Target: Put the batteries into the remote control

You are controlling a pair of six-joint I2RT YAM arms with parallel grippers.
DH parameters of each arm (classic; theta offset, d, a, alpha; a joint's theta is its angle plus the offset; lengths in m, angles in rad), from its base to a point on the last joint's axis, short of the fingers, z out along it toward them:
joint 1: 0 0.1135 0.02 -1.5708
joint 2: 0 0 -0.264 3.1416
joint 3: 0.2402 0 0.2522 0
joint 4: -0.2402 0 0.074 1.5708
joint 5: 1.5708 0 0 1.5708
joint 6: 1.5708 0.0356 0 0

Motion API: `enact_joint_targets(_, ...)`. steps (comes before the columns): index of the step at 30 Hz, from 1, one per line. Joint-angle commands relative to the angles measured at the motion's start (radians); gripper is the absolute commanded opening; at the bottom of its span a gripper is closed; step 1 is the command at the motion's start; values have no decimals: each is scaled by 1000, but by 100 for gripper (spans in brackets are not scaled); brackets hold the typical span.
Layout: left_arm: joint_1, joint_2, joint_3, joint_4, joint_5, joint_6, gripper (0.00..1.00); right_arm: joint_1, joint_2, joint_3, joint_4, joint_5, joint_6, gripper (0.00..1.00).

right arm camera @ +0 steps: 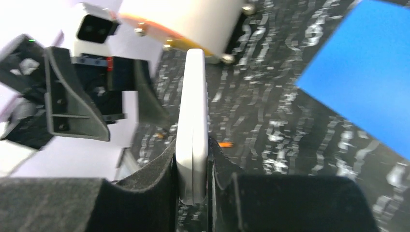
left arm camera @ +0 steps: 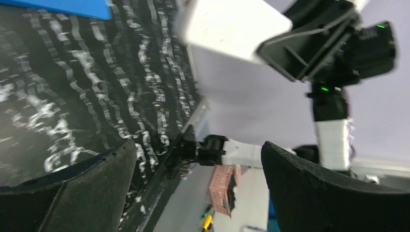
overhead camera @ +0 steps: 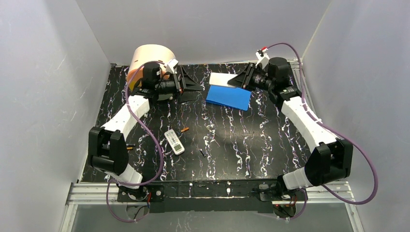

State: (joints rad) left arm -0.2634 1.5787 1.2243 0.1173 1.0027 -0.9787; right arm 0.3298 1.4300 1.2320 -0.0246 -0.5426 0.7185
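My right gripper (overhead camera: 238, 81) is shut on one end of a long white remote (overhead camera: 220, 79) and holds it off the table at the back; the right wrist view shows the remote (right arm camera: 192, 121) edge-on between the pads. My left gripper (overhead camera: 195, 87) is open and empty, facing the remote's free end (left arm camera: 227, 24) from a short way off. A smaller white remote with a display (overhead camera: 174, 141) lies mid-table. An orange battery (overhead camera: 184, 129) lies beside it and also shows in the right wrist view (right arm camera: 225, 144). A dark battery (overhead camera: 201, 152) lies nearer the front.
A blue sheet (overhead camera: 228, 96) lies flat under the held remote. A peach cylinder container (overhead camera: 150, 58) stands at the back left behind the left arm. Another orange battery (overhead camera: 129, 147) lies by the left arm's elbow. Grey walls enclose the table.
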Motion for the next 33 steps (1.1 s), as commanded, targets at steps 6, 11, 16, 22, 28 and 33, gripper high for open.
enact_joint_targets(6, 12, -59, 43, -246, -44, 249, 98, -15, -47, 39, -152, -65, -143, 1)
enact_joint_targets(11, 8, -40, 13, -126, 50, 154, 95, -14, -58, -54, 151, -226, 117, 1)
enact_joint_targets(16, -29, -29, 21, -48, 95, 92, 92, 4, -28, -101, 299, -300, 234, 1)
enact_joint_targets(22, -66, 3, 56, -42, 63, 58, 82, 37, 3, -128, 478, -363, 363, 1)
enact_joint_targets(28, -55, -3, 9, 239, 88, -148, 54, 47, 25, -134, 513, -424, 387, 1)
enact_joint_targets(33, -56, 15, -19, 403, 119, -274, 32, 59, 32, -132, 518, -432, 393, 1)
